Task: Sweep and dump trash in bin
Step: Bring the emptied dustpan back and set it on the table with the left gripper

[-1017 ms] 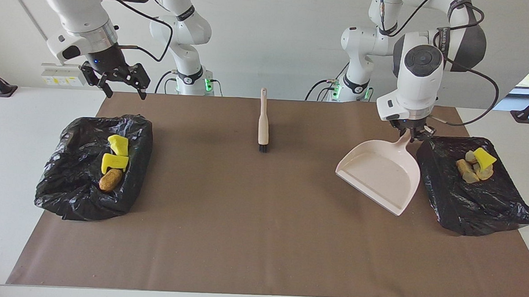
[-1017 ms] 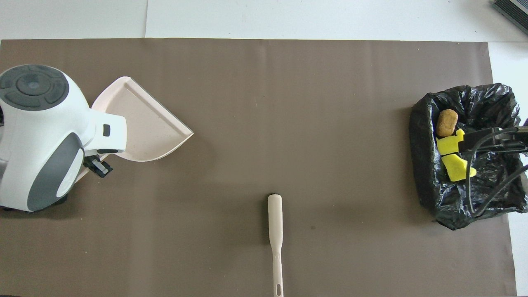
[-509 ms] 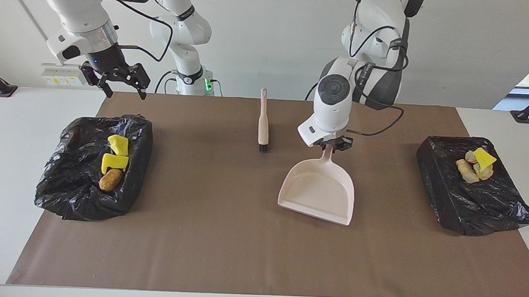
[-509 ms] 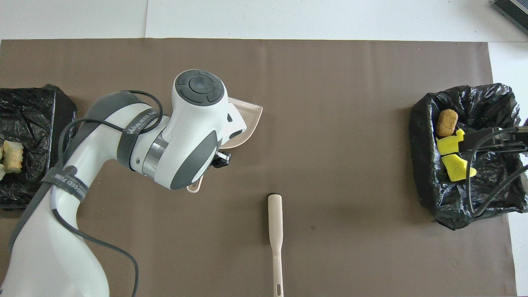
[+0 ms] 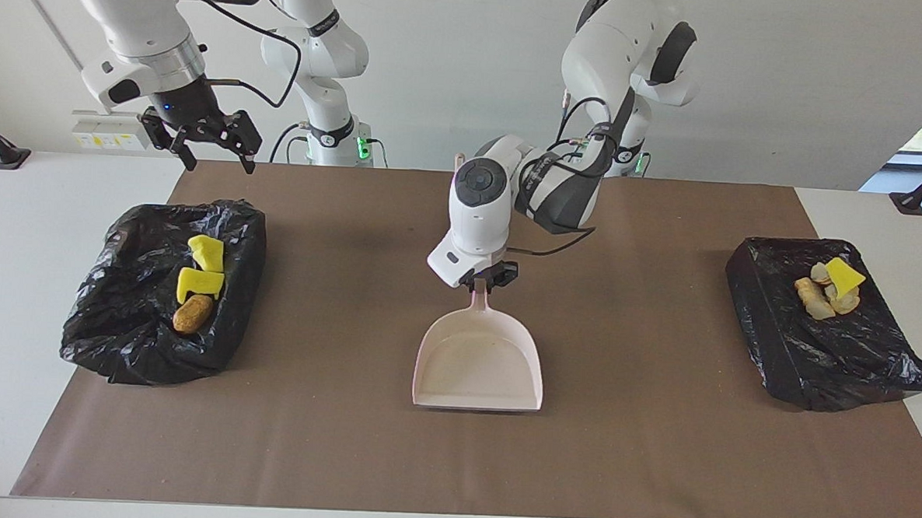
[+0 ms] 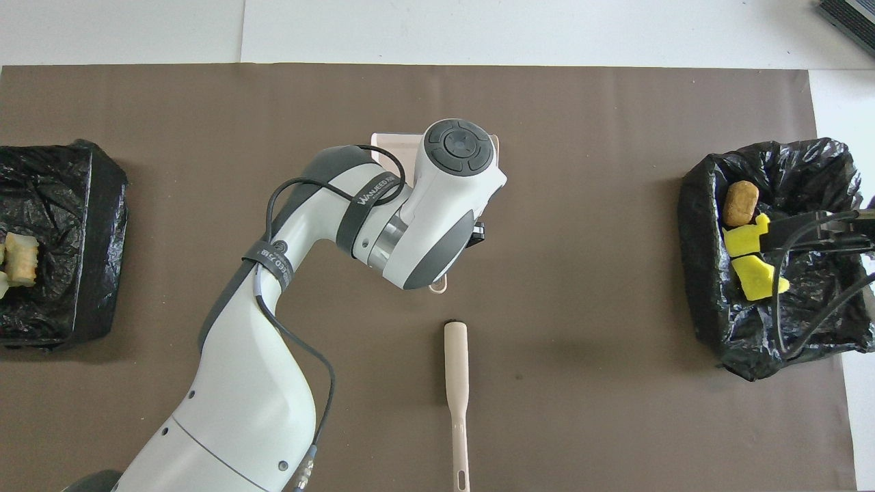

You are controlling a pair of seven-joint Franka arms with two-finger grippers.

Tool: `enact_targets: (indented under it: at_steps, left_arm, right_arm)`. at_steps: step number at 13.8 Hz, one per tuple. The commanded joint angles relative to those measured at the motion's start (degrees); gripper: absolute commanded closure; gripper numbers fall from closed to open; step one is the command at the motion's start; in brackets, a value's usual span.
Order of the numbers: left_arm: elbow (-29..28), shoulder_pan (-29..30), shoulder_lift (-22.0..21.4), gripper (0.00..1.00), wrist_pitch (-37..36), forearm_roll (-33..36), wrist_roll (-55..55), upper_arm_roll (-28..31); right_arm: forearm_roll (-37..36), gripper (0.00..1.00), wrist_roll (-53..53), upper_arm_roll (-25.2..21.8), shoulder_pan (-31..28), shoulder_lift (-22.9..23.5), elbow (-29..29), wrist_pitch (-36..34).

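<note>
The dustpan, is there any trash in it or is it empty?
Empty. The dustpan, held by its handle in the left gripper, shows only bare pale tray; the trash lies in the black-lined bins.

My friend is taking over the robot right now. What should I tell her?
Left gripper: shut on the handle of the pale pink plastic dustpan, which is empty at mid-mat.
Right gripper: open, waiting high above the black-bagged bin at the mat's end.
Trash: yellow foam bits and a brown lump in that bin; yellow and tan lumps on the other black bin.
Cream brush: lying untouched on the mat.
Done: no trash on the mat.
Left: probably set the dustpan down.
</note>
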Motion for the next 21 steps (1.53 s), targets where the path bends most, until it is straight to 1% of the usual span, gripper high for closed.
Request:
enact_targets:
  at_steps: [1,3,4,5,7,9,10,11,12,13,14,15,16,18,19,21]
  left_arm:
    - [4.93,-0.77,2.63,1.0,0.21,-1.34,-1.81,1.29]
    - [4.67,-0.86,2.63,1.0,2.05,-1.25,-1.81,1.2]
    - [4.23,-0.86,2.46,1.0,1.71,-1.25,-1.73,1.21]
    - [3.0,-0.86,2.02,1.0,2.49,-1.25,-1.72,1.12]
    - [2.29,-0.94,1.93,1.0,4.41,-1.17,-1.46,1.21]
    - [-0.33,-1.03,1.14,0.6,6.09,-0.46,-1.37,1.21]
    - [-0.61,-1.29,0.79,0.47,7.06,-0.55,-1.37,1.29]
    - [-0.61,-1.21,0.7,0.39,6.72,-0.46,-1.29,1.47]
    - [-0.61,-1.12,0.7,0.26,6.8,-0.46,-1.11,1.56]
    - [-0.52,-1.12,0.7,0.07,6.8,0.06,-1.02,1.64]
    - [-0.61,-0.77,0.17,0.0,6.89,2.94,-0.76,1.73]
    - [-1.05,-0.16,-2.44,0.0,6.98,5.84,-0.32,1.56]
    - [-3.83,1.06,-5.6,0.0,6.89,6.3,-0.23,1.73]
    - [-10.77,5.19,-14.12,0.0,6.98,6.22,6.41,1.65]
    - [-13.5,6.86,-17.29,0.0,7.07,6.22,9.41,1.65]
    - [-17.03,10.73,-22.74,0.0,7.07,6.04,13.55,1.56]
  right_arm:
    - [-0.04,0.0,-1.53,0.64,-0.79,-0.27,0.48,-0.98]
    - [-0.04,0.0,-1.53,0.64,-0.79,-0.27,0.48,-0.98]
    - [-0.04,0.0,-1.53,0.64,-0.79,-0.27,0.48,-0.98]
    - [-0.04,0.0,-1.53,0.64,-0.79,-0.27,0.48,-0.98]
    - [-0.04,0.0,-1.53,0.55,-0.79,-0.27,0.48,-0.98]
    - [-0.04,0.0,-1.53,0.64,-0.79,-0.27,0.48,-0.98]
    - [-0.04,0.0,-1.53,0.64,-0.79,-0.27,0.48,-0.98]
    - [-0.04,0.0,-1.53,0.55,-0.79,-0.27,0.48,-0.98]
    - [-0.04,0.0,-1.53,0.55,-0.79,-0.27,0.48,-0.98]
    - [-0.04,0.0,-1.53,0.55,-0.79,-0.27,0.48,-0.98]
    - [-0.04,0.0,-1.53,0.55,-0.79,-0.27,0.48,-0.98]
    - [-0.04,0.0,-1.53,0.55,-0.79,-0.27,0.48,-0.98]
    - [-0.04,0.0,-1.53,0.64,-0.79,-0.27,0.48,-0.98]
    - [-0.04,0.0,-1.53,0.64,-0.79,-0.27,0.48,-0.98]
    - [-0.04,0.0,-1.53,0.55,-0.79,-0.27,0.48,-0.98]
    - [-0.04,0.0,-1.53,0.64,-0.79,-0.27,0.48,-0.98]
